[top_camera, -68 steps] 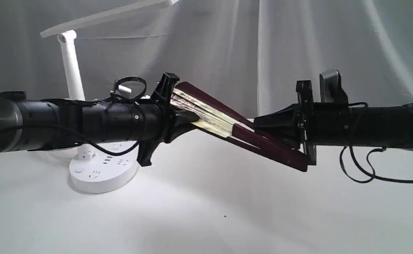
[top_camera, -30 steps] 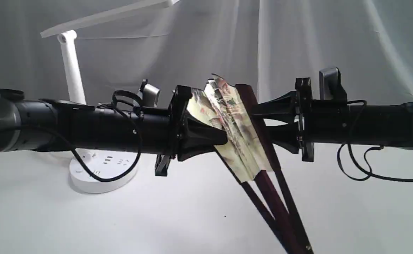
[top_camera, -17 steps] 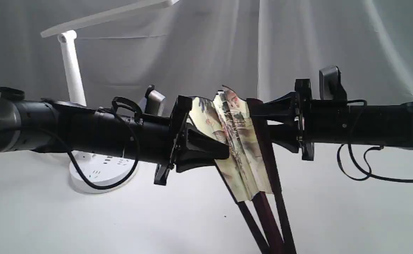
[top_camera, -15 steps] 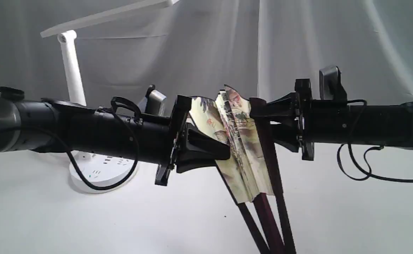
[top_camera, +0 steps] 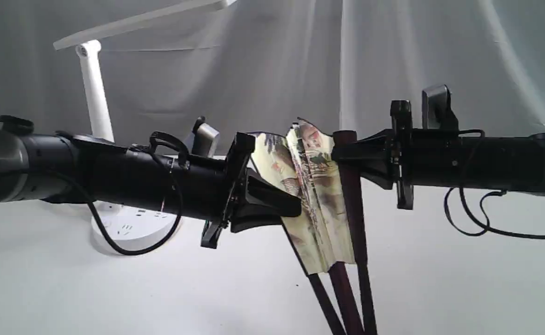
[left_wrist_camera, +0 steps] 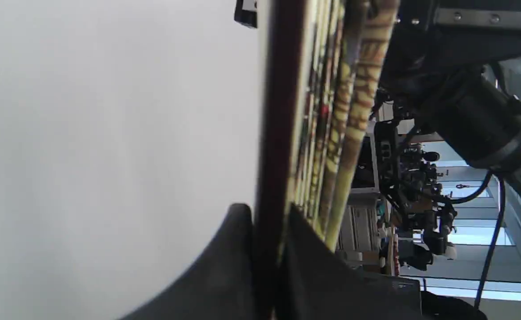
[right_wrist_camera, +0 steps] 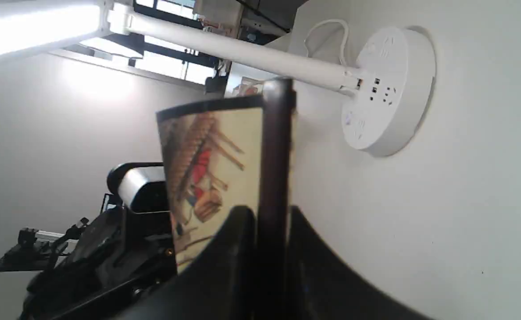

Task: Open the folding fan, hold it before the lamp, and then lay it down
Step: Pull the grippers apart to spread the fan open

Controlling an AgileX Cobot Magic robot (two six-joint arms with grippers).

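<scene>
Nothing legible is showing in any of the views. The round base of the lamp (top_camera: 94, 93) is carrying small dark marks beside its sockets. They are appearing too small to read in the exterior view and too blurred in the right wrist view. The folding fan (top_camera: 319, 195) is showing only painted scenery, without readable lettering.

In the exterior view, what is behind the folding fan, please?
Behind the folding fan the grey draped cloth shows at the top and the white table top lower down. The lamp stands further left in that view, not behind the fan. What lies directly behind the painted pleats is covered.
</scene>
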